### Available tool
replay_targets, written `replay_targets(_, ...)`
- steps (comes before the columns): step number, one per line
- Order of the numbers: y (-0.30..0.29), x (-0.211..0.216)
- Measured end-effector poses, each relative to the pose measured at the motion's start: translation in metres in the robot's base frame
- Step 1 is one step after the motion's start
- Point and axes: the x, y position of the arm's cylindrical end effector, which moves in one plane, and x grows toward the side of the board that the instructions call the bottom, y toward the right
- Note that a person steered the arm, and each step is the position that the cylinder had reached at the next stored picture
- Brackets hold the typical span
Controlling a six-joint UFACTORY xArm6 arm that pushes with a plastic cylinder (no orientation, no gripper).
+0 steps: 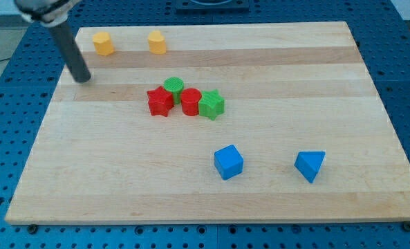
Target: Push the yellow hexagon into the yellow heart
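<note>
The yellow hexagon (104,43) lies near the board's top left. The yellow heart (157,42) lies to its right, a clear gap between them. My tip (84,77) is moving fast, low over the board, below and to the left of the hexagon, apart from it. The dark rod rises from the tip toward the view's top left.
A cluster sits mid-board: green cylinder (173,86), red star (160,102), red cylinder (191,102), green star (211,104). A blue cube (228,162) and a blue triangular block (310,166) lie lower right. The wooden board (294,69) lies on a blue perforated table.
</note>
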Motion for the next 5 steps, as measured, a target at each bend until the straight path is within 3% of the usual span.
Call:
replay_targets(1,0.002,-0.047)
replay_targets(3,-0.02,-0.1)
replay_targets(5,0.08,-0.074)
